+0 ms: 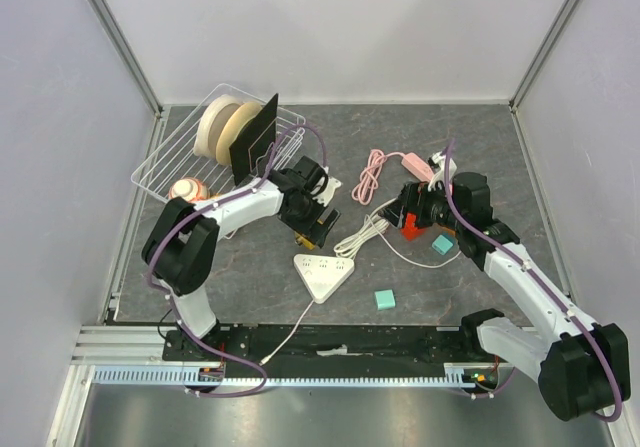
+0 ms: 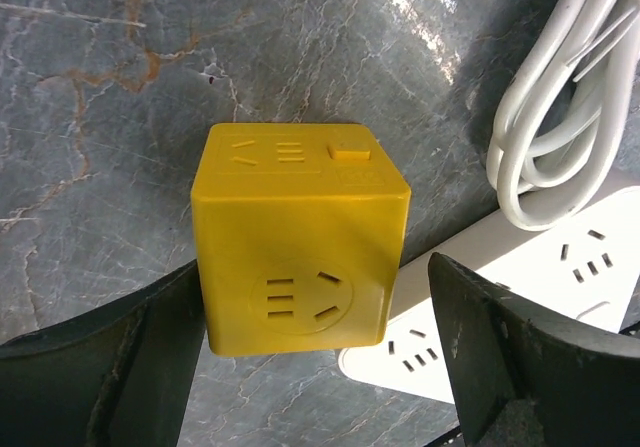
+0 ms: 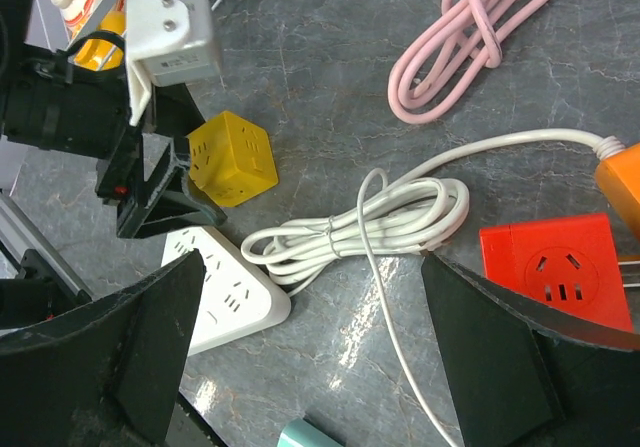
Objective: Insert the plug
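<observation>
A yellow cube socket (image 2: 295,237) stands on the grey table between the open fingers of my left gripper (image 2: 315,277); the left finger (image 2: 150,352) is right beside it and the right finger stands apart. In the top view this gripper (image 1: 308,227) sits over the cube (image 1: 302,236). A white triangular power strip (image 1: 322,274) lies just in front, with its coiled white cord (image 3: 370,227). My right gripper (image 3: 312,262) is open and empty above the cord, next to a red cube socket (image 3: 555,267). An orange piece (image 3: 622,182) on a white cord sits at the right edge.
A pink cord and strip (image 1: 385,170) lie at the back centre. A wire basket (image 1: 160,162) with pale round plates and a dark plate stands at the back left, a round ball (image 1: 188,189) in front of it. Two teal blocks (image 1: 385,299) (image 1: 442,244) lie near the right arm.
</observation>
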Tool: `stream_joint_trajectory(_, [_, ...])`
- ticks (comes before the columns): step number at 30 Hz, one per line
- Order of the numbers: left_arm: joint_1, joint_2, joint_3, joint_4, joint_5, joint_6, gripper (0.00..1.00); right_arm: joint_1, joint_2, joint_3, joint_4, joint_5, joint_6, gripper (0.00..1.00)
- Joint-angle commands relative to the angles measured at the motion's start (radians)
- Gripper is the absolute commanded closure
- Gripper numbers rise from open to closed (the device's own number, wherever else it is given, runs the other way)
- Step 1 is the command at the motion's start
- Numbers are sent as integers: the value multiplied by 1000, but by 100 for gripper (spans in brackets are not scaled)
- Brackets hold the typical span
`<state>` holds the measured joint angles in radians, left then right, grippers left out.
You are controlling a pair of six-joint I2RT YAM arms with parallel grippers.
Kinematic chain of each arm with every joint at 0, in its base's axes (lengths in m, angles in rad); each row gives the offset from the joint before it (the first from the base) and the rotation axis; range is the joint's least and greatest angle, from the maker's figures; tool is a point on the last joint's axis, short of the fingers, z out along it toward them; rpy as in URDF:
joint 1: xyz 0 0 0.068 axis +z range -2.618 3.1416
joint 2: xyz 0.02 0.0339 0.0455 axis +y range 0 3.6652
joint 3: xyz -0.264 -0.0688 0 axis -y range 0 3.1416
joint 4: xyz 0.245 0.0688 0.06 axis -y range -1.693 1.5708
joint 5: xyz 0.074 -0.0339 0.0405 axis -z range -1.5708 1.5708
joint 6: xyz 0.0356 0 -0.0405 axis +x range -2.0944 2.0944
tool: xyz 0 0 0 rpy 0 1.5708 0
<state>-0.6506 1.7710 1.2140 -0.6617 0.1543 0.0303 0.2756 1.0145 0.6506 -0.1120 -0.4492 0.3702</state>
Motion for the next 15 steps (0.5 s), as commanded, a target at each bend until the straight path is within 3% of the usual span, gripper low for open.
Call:
stream_joint_trajectory(1, [-17, 24, 21, -13, -31, 33, 9, 8, -4, -14, 66, -17, 6, 2])
stream_joint_trajectory(5, [-37, 33, 12, -7, -67, 33, 14, 11, -4, -14, 66, -14, 3, 2])
stream_joint_trajectory(8, [-52, 33, 5, -6, -88, 31, 23, 11, -5, -14, 66, -13, 3, 2])
stream_joint_trajectory(11, [-69, 10, -4, -3, -117, 37, 43, 13, -7, -14, 66, -16, 7, 2])
stream_joint_trajectory(12, [-76, -5, -7, 7, -131, 45, 56, 13, -7, -6, 64, -22, 10, 2])
stream_joint_trajectory(15, [-90, -83, -25, 31, -139, 60, 71, 13, -4, 15, 57, -40, 32, 2])
